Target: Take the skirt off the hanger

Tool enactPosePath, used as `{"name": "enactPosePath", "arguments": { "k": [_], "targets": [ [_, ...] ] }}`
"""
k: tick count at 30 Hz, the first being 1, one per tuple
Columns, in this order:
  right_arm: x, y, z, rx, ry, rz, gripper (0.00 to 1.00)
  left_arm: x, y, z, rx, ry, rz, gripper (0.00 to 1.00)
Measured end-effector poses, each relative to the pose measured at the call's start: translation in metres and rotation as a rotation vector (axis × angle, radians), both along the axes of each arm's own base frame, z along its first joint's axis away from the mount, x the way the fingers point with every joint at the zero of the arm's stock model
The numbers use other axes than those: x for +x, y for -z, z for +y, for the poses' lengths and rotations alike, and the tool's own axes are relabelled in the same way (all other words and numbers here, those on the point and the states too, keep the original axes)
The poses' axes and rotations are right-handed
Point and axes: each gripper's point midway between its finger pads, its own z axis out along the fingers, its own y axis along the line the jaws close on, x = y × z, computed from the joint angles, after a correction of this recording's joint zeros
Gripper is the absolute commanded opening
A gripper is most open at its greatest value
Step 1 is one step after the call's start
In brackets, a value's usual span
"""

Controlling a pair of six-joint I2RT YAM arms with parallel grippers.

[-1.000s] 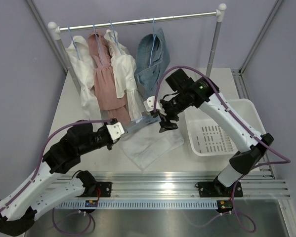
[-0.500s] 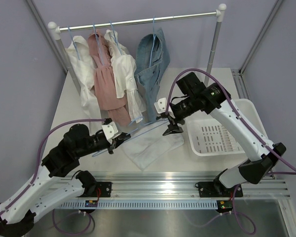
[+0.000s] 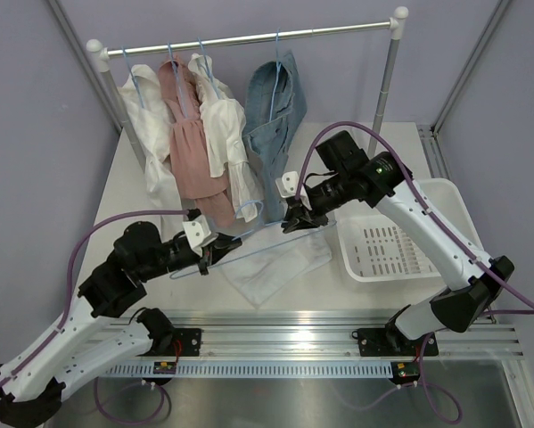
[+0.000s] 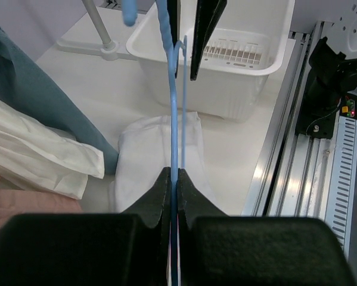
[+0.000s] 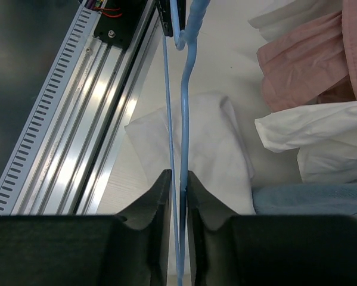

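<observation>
The white skirt (image 3: 275, 263) lies crumpled on the table, free of the thin blue wire hanger (image 3: 253, 234) that hangs in the air above it. My left gripper (image 3: 217, 251) is shut on the hanger's left end, and my right gripper (image 3: 295, 221) is closing on its right end. In the left wrist view the hanger (image 4: 176, 119) runs straight out from the pinched jaws of the left gripper (image 4: 173, 176), over the skirt (image 4: 145, 158). From the right wrist, two hanger wires (image 5: 184, 119) pass between the right gripper's (image 5: 178, 179) jaws, above the skirt (image 5: 211, 143).
A clothes rack (image 3: 249, 39) at the back carries white, pink and denim garments (image 3: 271, 116) close behind the hanger. A white slotted basket (image 3: 400, 242) stands to the right of the skirt. Metal rails (image 3: 320, 325) run along the near edge.
My right gripper is closing on the hanger's right end; it stood open beside it half a second ago. The hanger has stayed above the skirt, and the left grip is unchanged.
</observation>
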Motion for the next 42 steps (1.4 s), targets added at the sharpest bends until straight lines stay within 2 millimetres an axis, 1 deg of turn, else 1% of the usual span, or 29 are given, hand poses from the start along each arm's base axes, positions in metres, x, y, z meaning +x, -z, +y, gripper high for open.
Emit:
{"name": "enactPosePath", "arguments": {
  "k": [1,4,5,6,8,9,10,12,13,14,15,16,18,20,23,25,27,29,30,31,33,39,42],
  "targets": [
    [0.0,0.0,0.0,0.001,-0.002,0.0,0.16,0.0,-0.001,-0.001,-0.003,0.001,0.0,0.0],
    [-0.002,0.0,0.0,0.004,-0.01,0.004,0.1,0.001,-0.005,-0.003,-0.021,0.006,-0.004,0.0],
    [-0.003,0.0,0.0,0.004,-0.011,0.009,0.02,0.001,-0.007,-0.004,-0.028,0.01,-0.005,0.0],
    [-0.003,0.0,-0.001,0.003,-0.011,0.009,0.0,0.0,-0.008,-0.005,-0.035,0.014,-0.006,0.0],
    [-0.003,-0.001,-0.003,0.001,-0.005,0.017,0.0,0.001,-0.011,-0.008,-0.048,0.019,-0.006,0.01],
    [-0.003,-0.003,-0.004,0.001,-0.002,0.018,0.0,0.001,-0.012,-0.009,-0.053,0.02,-0.005,0.05],
    [-0.001,-0.005,-0.006,0.002,0.008,0.019,0.0,0.002,-0.013,-0.01,-0.058,0.02,-0.004,0.27],
    [0.001,-0.01,-0.011,0.01,0.025,0.022,0.0,0.005,-0.02,-0.011,-0.083,0.008,-0.015,0.4],
    [0.003,-0.014,-0.016,0.018,0.039,0.023,0.0,0.008,-0.024,-0.012,-0.096,-0.005,-0.021,0.64],
    [0.006,-0.019,-0.021,0.028,0.056,0.026,0.0,0.012,-0.029,-0.011,-0.111,-0.026,-0.032,0.72],
    [0.01,-0.024,-0.028,0.039,0.082,0.024,0.0,0.014,-0.032,-0.01,-0.12,-0.04,-0.039,0.77],
    [0.015,-0.029,-0.036,0.05,0.112,0.019,0.0,0.017,-0.037,-0.008,-0.133,-0.058,-0.048,0.87],
    [0.022,-0.038,-0.052,0.067,0.169,0.006,0.0,0.022,-0.054,-0.004,-0.162,-0.094,-0.085,0.98],
    [0.026,-0.048,-0.068,0.083,0.223,-0.019,0.0,0.026,-0.074,0.003,-0.192,-0.131,-0.128,0.99],
    [0.021,-0.062,-0.084,0.106,0.278,-0.047,0.0,0.028,-0.115,0.016,-0.252,-0.189,-0.215,0.99],
    [0.018,-0.073,-0.095,0.125,0.332,-0.059,0.0,0.028,-0.145,0.028,-0.288,-0.232,-0.279,0.99],
    [0.021,-0.084,-0.106,0.151,0.402,-0.074,0.0,0.025,-0.172,0.041,-0.321,-0.267,-0.337,0.99],
    [0.027,-0.093,-0.118,0.17,0.487,-0.079,0.0,0.024,-0.188,0.05,-0.341,-0.298,-0.368,0.99],
    [0.033,-0.098,-0.125,0.179,0.539,-0.084,0.0,0.026,-0.191,0.053,-0.346,-0.319,-0.374,0.99],
    [0.036,-0.101,-0.129,0.187,0.575,-0.085,0.0,0.027,-0.19,0.055,-0.344,-0.331,-0.371,0.99],
    [0.046,-0.109,-0.142,0.205,0.67,-0.081,0.0,0.035,-0.182,0.055,-0.329,-0.361,-0.349,0.99],
    [0.075,-0.133,-0.175,0.272,0.955,-0.097,0.0,0.056,-0.129,0.044,-0.26,-0.41,-0.233,0.99],
    [0.09,-0.145,-0.193,0.311,1.109,-0.119,0.0,0.059,-0.115,0.041,-0.254,-0.417,-0.189,0.99]
  ]
}}
